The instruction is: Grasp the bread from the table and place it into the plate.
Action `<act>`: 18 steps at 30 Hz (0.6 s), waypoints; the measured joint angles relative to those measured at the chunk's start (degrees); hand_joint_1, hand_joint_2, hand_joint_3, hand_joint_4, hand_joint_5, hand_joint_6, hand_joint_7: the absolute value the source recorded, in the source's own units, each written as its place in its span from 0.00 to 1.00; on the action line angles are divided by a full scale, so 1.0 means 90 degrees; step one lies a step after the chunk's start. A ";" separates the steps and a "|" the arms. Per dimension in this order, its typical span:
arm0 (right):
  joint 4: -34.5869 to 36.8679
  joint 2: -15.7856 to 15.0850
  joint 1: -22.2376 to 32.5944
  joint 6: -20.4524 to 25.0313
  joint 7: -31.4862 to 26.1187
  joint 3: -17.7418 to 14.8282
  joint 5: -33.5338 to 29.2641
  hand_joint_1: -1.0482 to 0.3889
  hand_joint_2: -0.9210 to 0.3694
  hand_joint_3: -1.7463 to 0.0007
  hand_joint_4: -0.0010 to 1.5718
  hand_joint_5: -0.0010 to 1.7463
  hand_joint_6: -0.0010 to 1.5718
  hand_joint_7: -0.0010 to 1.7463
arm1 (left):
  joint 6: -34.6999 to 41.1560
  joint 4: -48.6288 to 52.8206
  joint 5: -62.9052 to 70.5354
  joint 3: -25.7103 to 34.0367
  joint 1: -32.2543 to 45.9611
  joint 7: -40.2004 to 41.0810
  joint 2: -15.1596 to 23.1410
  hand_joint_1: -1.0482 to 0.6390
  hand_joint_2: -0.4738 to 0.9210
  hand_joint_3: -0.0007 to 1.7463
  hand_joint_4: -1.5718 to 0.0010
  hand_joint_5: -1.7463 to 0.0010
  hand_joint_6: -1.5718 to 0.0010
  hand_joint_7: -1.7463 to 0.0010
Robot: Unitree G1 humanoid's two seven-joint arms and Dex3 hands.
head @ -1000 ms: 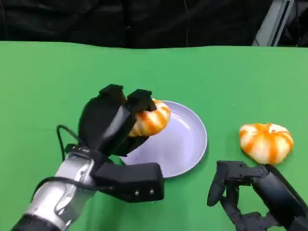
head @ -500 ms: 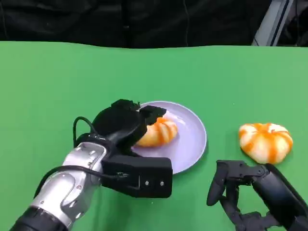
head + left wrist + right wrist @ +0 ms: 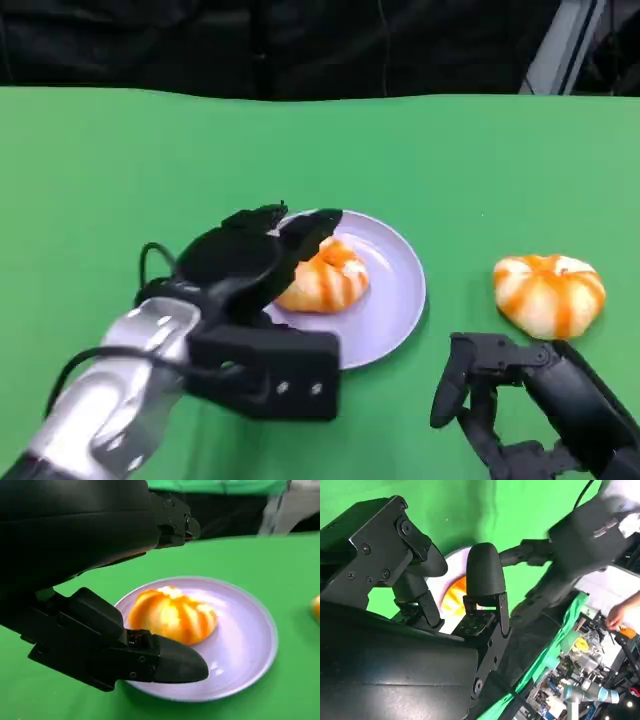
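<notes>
Currently, 1 bread [image 3: 325, 279] lies flat in the plate [image 3: 398, 300], on its left half in the head view, resting on the plate's surface. The left wrist view confirms this: the bread [image 3: 172, 614] sits on the lavender plate [image 3: 245, 650] with bare plate showing around it on the near and far sides.

The left hand [image 3: 245, 262] is over the plate's left edge, just beside the bread. Its fingers [image 3: 172, 522] are spread apart, 1 group above the bread and the thumb [image 3: 170, 662] low at the plate's near rim. A gap shows between the fingers and the bread in the left wrist view; the hand holds nothing.

A 2nd bread [image 3: 549, 294] lies on the green table [image 3: 120, 160], well apart from the plate, to its right in the head view.

The right hand [image 3: 500, 400] is at the lower right of the head view, near the 2nd bread but not touching it. Its fingers [image 3: 482, 575] are nearly closed and nothing is between them.

Black cloth [image 3: 300, 40] runs behind the table's far edge. The right wrist view also shows a person's hand [image 3: 620, 612] off to one side, amid blurred equipment.
</notes>
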 measured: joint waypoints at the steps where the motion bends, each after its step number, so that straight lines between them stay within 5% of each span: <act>1: -0.0027 -0.0003 0.0021 0.0036 0.0024 -0.0007 0.0041 0.79 0.44 0.23 0.53 0.96 0.49 0.76 | -0.0093 -0.0183 -0.0157 0.0138 0.0136 -0.0001 0.0083 0.19 1.00 0.22 0.89 0.93 0.89 0.96; 10: -0.0281 -0.0052 0.0273 0.0117 0.0103 -0.0087 0.0159 0.78 0.46 0.23 0.52 0.95 0.48 0.77 | -0.0802 -0.1147 -0.0698 0.1068 0.1178 0.0636 0.0407 0.23 1.00 0.16 0.66 0.79 0.70 0.91; 14: -0.0350 -0.0036 0.0358 0.0129 0.0087 -0.0121 0.0180 0.78 0.46 0.21 0.54 0.96 0.49 0.78 | -0.1284 -0.1326 -0.0774 0.1460 0.1676 0.1389 0.0308 0.34 1.00 0.13 0.61 0.56 0.53 0.89; 16: -0.0417 -0.0015 0.0434 0.0130 0.0060 -0.0130 0.0196 0.78 0.46 0.20 0.54 0.96 0.49 0.78 | -0.1629 -0.1350 -0.0923 0.1651 0.1946 0.1783 0.0204 0.37 1.00 0.11 0.59 0.52 0.50 0.88; 18: -0.0492 0.0011 0.0466 0.0130 0.0041 -0.0123 0.0195 0.78 0.47 0.20 0.54 0.94 0.49 0.78 | -0.2047 -0.1337 -0.1144 0.1854 0.2212 0.2137 0.0088 0.41 1.00 0.11 0.58 0.36 0.44 0.81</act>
